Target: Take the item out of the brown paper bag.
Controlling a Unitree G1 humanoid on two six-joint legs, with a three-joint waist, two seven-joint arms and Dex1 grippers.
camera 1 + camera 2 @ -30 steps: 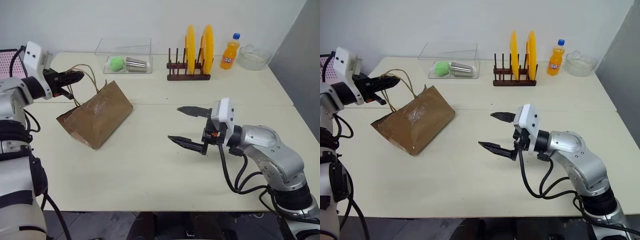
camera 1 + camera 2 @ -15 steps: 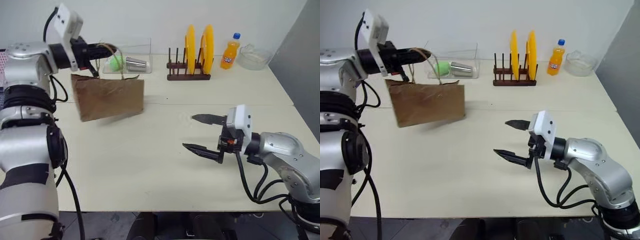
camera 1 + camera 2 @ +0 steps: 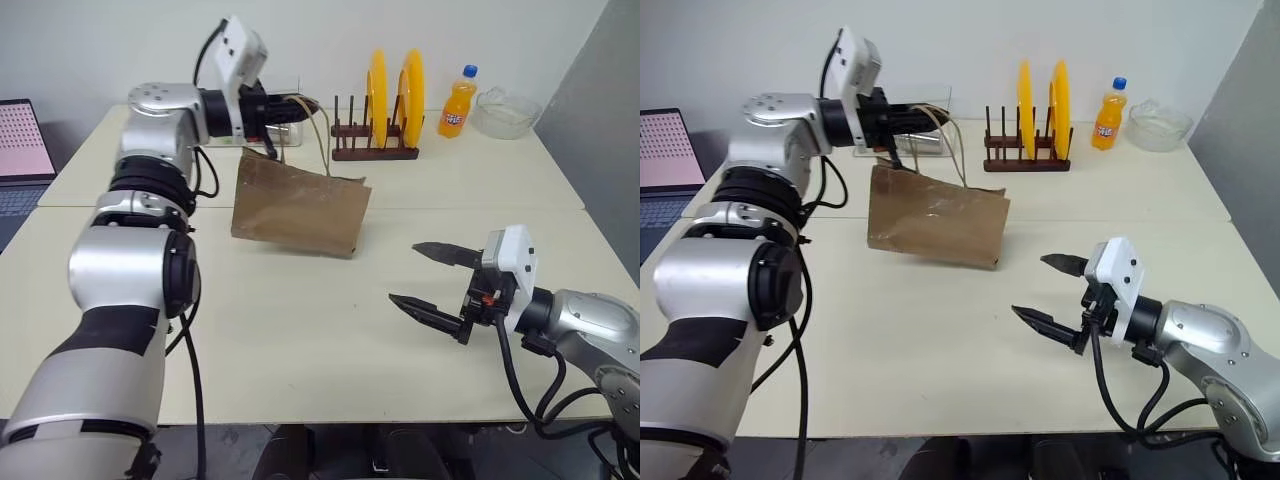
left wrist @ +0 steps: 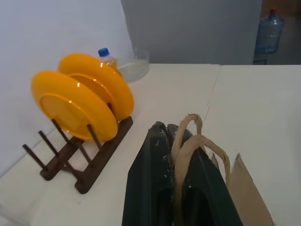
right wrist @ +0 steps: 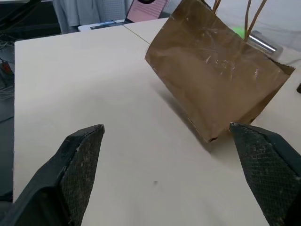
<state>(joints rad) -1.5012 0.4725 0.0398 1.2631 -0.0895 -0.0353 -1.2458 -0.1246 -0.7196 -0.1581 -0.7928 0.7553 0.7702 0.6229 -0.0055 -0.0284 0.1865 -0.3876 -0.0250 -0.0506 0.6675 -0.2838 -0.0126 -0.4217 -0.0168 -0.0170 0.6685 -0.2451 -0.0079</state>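
Note:
The brown paper bag (image 3: 300,205) hangs tilted over the middle of the table, its lower corner close to the tabletop. My left gripper (image 3: 298,104) is raised above the bag and shut on its two tan loop handles (image 4: 190,143). The bag's creased side (image 5: 216,80) faces my right gripper (image 3: 404,272), which stands open and empty above the table to the right of the bag and nearer the front edge, well apart from it. The item is hidden from view.
At the back stand a wooden rack with two yellow plates (image 3: 390,100), an orange soda bottle (image 3: 460,102) and a glass bowl (image 3: 505,112). A laptop (image 3: 25,140) sits off the table's left end. Bare table (image 3: 300,330) lies in front of the bag.
My left arm has swung to the right and lifted the bag by its handles off the table's left part. My right gripper has drawn back to the right, still open.

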